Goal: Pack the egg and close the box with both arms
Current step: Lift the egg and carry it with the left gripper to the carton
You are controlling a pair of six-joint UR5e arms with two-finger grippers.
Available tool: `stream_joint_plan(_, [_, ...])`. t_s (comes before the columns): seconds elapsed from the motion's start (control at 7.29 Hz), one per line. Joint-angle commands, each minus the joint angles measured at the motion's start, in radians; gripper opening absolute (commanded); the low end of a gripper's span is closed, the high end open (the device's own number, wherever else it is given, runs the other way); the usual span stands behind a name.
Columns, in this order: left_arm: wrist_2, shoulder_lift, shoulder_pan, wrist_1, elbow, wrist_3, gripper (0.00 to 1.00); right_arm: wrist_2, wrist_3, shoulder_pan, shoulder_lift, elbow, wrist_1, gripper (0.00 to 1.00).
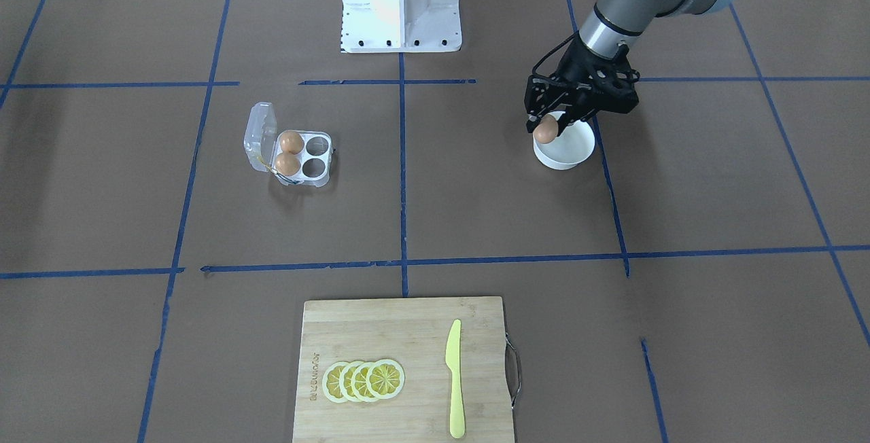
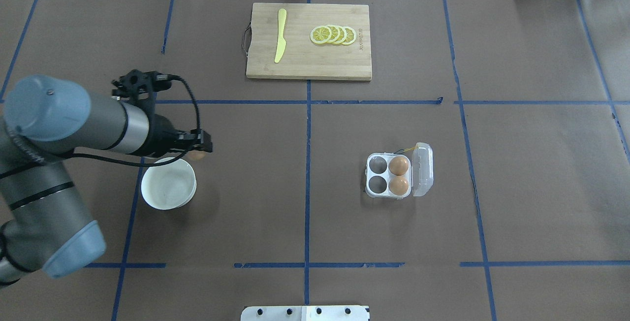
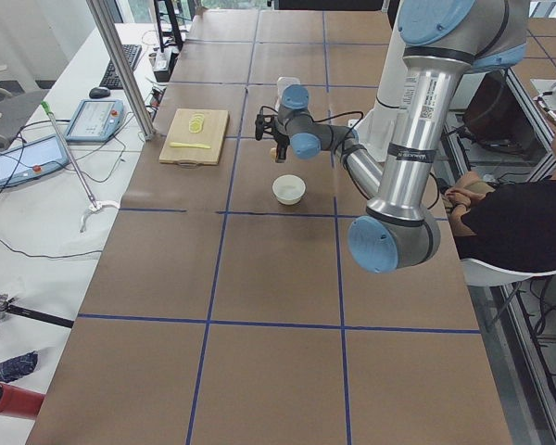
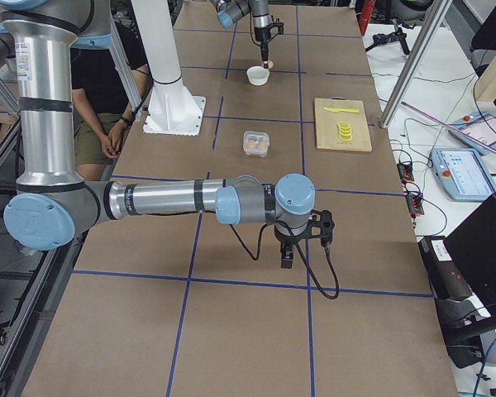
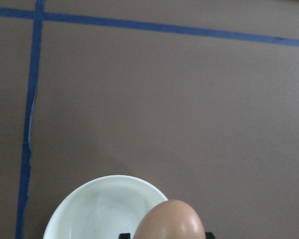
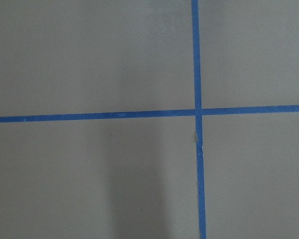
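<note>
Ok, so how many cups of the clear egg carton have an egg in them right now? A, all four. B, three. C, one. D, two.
D: the box has two eggs in the cups next to its open lid, the other two cups are bare, and the egg is held in the left gripper near the white bowl.

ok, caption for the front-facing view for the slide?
Left gripper holds the egg raised by the white bowl rim; the open box, half filled, sits apart.
</note>
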Motion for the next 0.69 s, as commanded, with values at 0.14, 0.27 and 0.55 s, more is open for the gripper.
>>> stream_joint_plan(0.14, [0.001, -0.273, 0.076, -0.250, 0.268, -0.109, 0.00, 0.006, 0.002, 0.000, 0.001, 0.000, 0.002, 1.00])
stream_joint_plan(0.27, [0.002, -0.339, 0.094, -0.286, 0.350, -0.112, 0.00, 0.006, 0.004, 0.000, 0.001, 0.000, 0.002, 1.00])
stream_joint_plan(0.55, [0.142, -0.441, 0.194, -0.369, 0.481, -0.113, 0.00, 0.006, 0.004, 0.000, -0.001, 0.000, 0.001, 1.00])
